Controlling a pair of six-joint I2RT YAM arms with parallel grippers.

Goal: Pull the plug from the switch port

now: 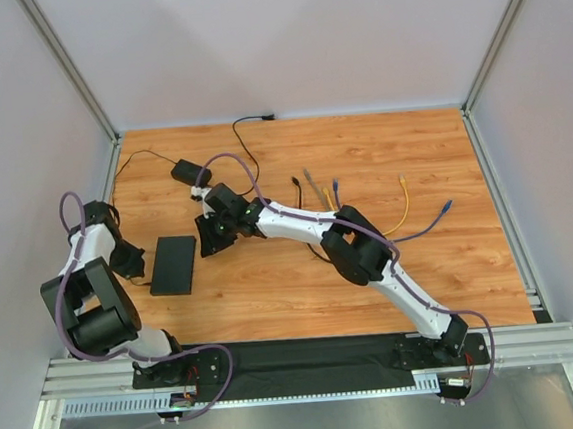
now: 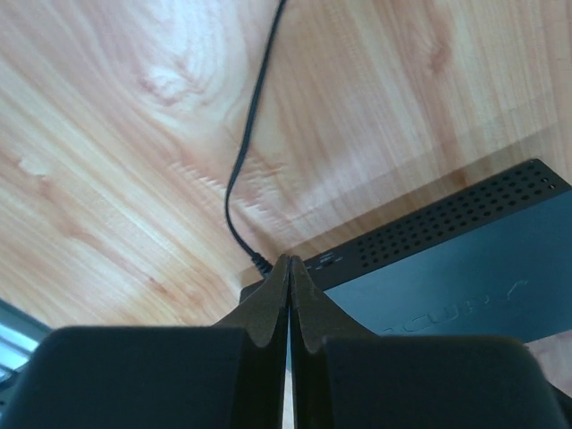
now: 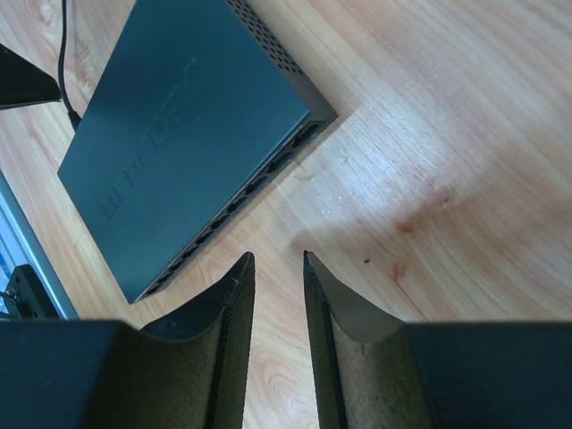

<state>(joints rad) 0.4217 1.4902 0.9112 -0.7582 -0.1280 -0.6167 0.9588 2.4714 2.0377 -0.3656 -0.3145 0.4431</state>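
Switch point(image 1: 173, 264) first: I see the flat black box lying on the left part of the wooden table point(image 1: 424, 293), its long sides running away from the arm bases. Its row of ports point(image 3: 234, 207) runs along the edge that faces the right arm, and through the right wrist camera I look down along that row. A thin black cord point(image 2: 239, 170) reaches the box at a corner on the opposite side, next to the vented wall. My left gripper point(image 2: 288, 266) sits right at that corner with its fingers pressed flat together; I cannot tell whether the tips touch the casing. My right gripper point(image 3: 277, 261) is just beside the port edge, over bare wood, its fingers a narrow slot apart and clamped on nothing. Beyond the switch, toward the back wall, lies the smaller power brick point(image 1: 190, 171). Well to the right, past the right arm's elbow, several loose patch cables point(image 1: 406, 204), yellow and blue among them, lie on the table.
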